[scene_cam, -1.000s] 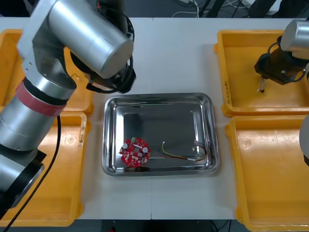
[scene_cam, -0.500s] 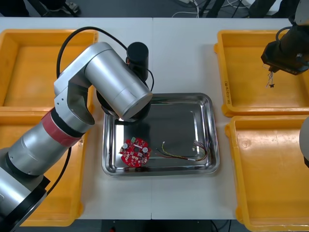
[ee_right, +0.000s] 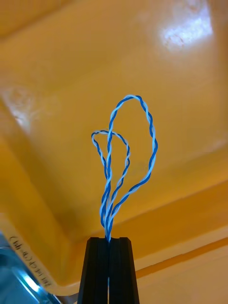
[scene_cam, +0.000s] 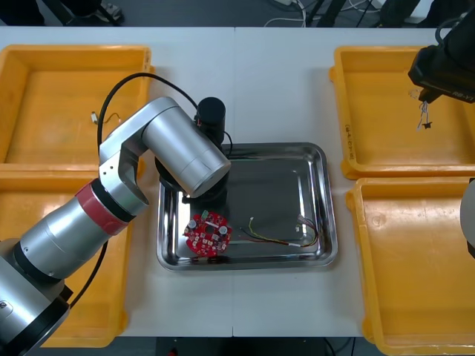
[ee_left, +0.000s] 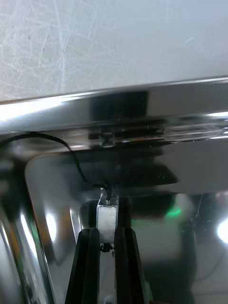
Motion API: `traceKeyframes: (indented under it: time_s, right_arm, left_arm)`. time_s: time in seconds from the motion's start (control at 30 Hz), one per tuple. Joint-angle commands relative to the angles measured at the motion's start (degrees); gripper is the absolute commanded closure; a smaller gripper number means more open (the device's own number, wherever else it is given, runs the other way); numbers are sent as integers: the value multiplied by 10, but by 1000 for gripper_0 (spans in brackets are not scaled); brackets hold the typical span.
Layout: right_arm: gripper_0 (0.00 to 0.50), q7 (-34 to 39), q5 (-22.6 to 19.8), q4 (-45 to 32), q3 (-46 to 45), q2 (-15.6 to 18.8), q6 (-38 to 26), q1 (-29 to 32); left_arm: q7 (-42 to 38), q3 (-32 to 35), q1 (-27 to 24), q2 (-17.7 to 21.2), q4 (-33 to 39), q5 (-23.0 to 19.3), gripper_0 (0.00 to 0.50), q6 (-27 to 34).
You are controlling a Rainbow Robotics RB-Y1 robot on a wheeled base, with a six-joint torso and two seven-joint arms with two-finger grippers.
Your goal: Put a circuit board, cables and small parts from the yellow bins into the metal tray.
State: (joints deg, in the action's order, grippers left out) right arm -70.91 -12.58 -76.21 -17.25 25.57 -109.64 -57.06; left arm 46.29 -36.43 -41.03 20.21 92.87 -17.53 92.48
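Note:
My right gripper (ee_right: 109, 240) is shut on a twisted blue and white cable (ee_right: 126, 156), whose loops hang free over the far right yellow bin (scene_cam: 378, 96); in the front view the cable (scene_cam: 424, 113) dangles below that gripper (scene_cam: 425, 93). My left gripper (ee_left: 107, 232) is shut on the metal end (ee_left: 107, 219) of a thin black cable (ee_left: 71, 152), just inside the metal tray's (scene_cam: 245, 147) far left corner. From the front my left arm (scene_cam: 185, 152) hides that gripper. A red circuit board (scene_cam: 208, 232) and a red and yellow cable (scene_cam: 286, 233) lie in the tray.
A small cable (scene_cam: 102, 116) lies in the far left yellow bin (scene_cam: 52, 96). The near right bin (scene_cam: 415, 267) and near left bin (scene_cam: 89, 304) flank the tray. My left arm crosses the near left bin and the tray's left edge.
My left arm has come down to the tray's far left part. My right gripper has risen out of the far right bin with the blue and white cable.

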Motion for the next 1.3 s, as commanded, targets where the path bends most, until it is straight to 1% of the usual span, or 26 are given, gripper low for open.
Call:
traceKeyframes:
  time_s: [0.03,0.13,0.2,0.23,0.27,0.3,0.33,0.37,0.4,0.57,0.73,0.87,0.93,1.1,1.17,1.3]
  right_arm:
    - [500,-33,-31,-61,6,-7,-4,-2]
    - [500,-33,-53,-88,14,-7,-4,1]
    - [500,-34,-68,-110,21,-7,-4,9]
    - [500,-34,-80,-128,29,-7,-4,18]
    - [500,-33,-91,-148,38,-7,-4,30]
    - [500,-30,-97,-160,43,-7,-4,36]
    - [500,-31,-104,-179,53,-7,-4,48]
    - [500,-31,-113,-197,62,-6,-4,59]
    - [500,-30,-118,-205,68,-6,-4,63]
    - [500,-32,-157,-255,109,-3,-4,93]
    - [500,-39,-172,-277,158,-3,-4,97]
    - [500,-48,-196,-287,204,-3,-4,97]
    - [500,-53,-199,-293,223,-3,-4,97]
    - [500,-114,-202,-305,256,-3,-4,99]
    - [500,-145,-219,-306,258,-4,-4,103]
    - [500,-186,-250,-308,258,-3,-4,115]
  left_arm:
    - [7,-19,8,1,6,7,500,-12]
    - [6,-19,8,3,8,1,500,-12]
    - [7,-19,7,4,13,-1,490,-12]
    - [7,-19,7,7,16,-4,417,-12]
    - [8,-18,7,9,20,-7,282,-10]
    - [9,-17,7,10,24,-8,218,-8]
    - [10,-15,7,13,30,-14,93,-5]
    - [13,-10,7,16,38,-21,0,6]
    - [14,-7,7,17,42,-23,0,12]
    - [33,25,7,26,93,-54,0,80]
    - [79,69,5,34,130,-83,0,132]
    - [115,109,-12,37,139,-112,0,165]
    - [131,124,-20,37,139,-116,0,175]
    - [174,159,-40,40,138,-124,0,175]
    - [194,177,-46,44,137,-128,0,175]
    - [205,207,-55,53,134,-141,0,175]
